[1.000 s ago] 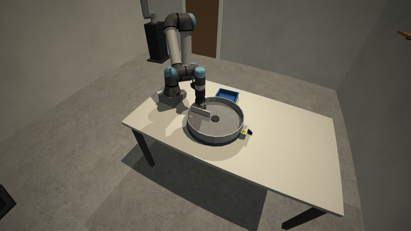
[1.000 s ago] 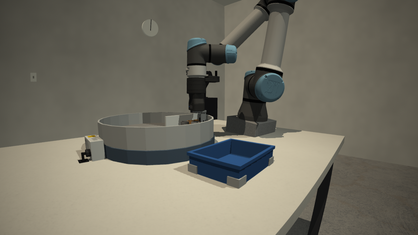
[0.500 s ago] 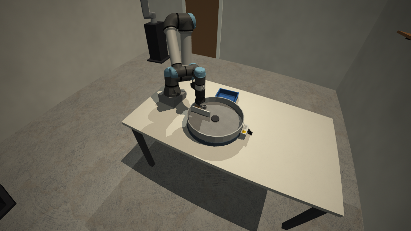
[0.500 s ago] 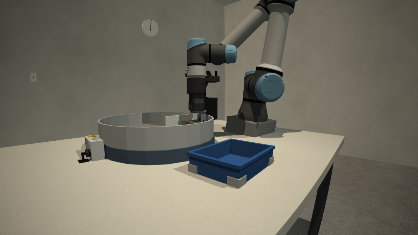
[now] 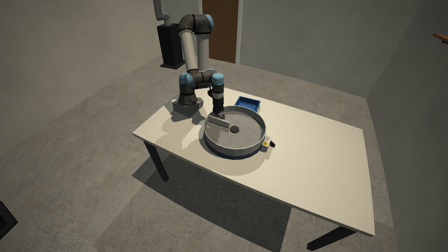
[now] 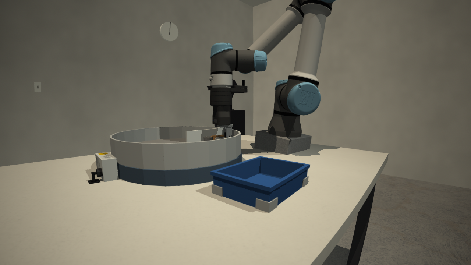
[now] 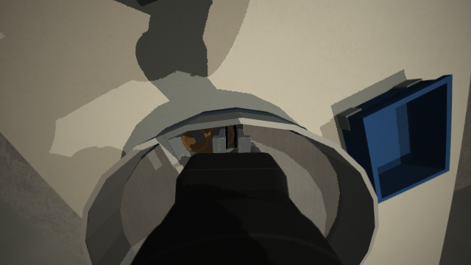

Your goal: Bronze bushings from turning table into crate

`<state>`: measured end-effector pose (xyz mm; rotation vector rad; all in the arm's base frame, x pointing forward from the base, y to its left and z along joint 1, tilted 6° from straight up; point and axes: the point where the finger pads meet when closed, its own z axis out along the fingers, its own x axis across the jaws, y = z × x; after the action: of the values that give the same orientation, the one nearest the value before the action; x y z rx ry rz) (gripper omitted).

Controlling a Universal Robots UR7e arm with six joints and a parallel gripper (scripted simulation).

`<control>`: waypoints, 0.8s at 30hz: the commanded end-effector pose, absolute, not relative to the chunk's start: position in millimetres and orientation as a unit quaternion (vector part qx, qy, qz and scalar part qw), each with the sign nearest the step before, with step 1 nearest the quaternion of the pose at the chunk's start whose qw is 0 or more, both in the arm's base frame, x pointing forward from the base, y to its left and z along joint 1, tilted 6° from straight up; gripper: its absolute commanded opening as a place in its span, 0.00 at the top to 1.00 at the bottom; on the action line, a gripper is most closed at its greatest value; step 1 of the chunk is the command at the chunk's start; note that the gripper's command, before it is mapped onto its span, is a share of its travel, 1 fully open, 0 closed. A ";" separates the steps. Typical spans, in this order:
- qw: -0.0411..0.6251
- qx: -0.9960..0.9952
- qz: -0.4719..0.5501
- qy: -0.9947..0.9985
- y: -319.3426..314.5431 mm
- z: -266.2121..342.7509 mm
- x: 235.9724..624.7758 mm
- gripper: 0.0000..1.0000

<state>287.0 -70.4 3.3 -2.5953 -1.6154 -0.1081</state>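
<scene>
The tool [image 5: 216, 113] [image 6: 227, 134] [image 7: 230, 131] points straight down inside the near-base part of the turning table [image 5: 235, 152] [image 6: 174, 155] [image 7: 107, 210], its fingertips below the rim. Its fingers are clamped on a bronze bushing [image 7: 230, 136], which shows as a narrow brown strip between them in the wrist view; the rest of that piece is hidden. Just beside the tool, left of the fingers in that view, lies another bronze bushing [image 7: 188, 142], partly in shadow. A grey bushing [image 5: 223, 116] stands close to the tool on the turning table. How many bushings are there cannot be told, as the tool and a pale divider [image 5: 218, 121] [image 6: 194, 135] [image 7: 175, 147] block part of the group.

The divider runs near the tool toward the dark hub [image 5: 234, 128], which is farther from it. The blue crate [image 5: 258, 105] [image 6: 241, 192] [image 7: 447, 125] sits on the tabletop [image 5: 313, 156] [image 6: 131, 223] [image 7: 294, 48], outside the turning table's wall and well apart from the tool; no bushing shows in it. A control box [image 5: 266, 143] [image 6: 106, 167] is across the turning table from the tool.

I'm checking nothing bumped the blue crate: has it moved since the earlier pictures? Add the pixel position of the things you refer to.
No. The blue crate [image 5: 256, 110] [image 6: 245, 194] [image 7: 450, 121] sits in the same place beside the turning table's round wall [image 5: 235, 152] [image 6: 171, 156] [image 7: 376, 213].
</scene>
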 end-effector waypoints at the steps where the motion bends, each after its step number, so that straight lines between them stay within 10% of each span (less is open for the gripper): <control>1: 0.041 -0.848 -0.035 -0.528 -70.6 3.5 287.3 1.00; 24: 0.040 -0.848 -0.034 -0.528 -68.7 11.3 288.4 1.00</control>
<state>288.0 -67.9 7.5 -2.5956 -1.6153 -0.1044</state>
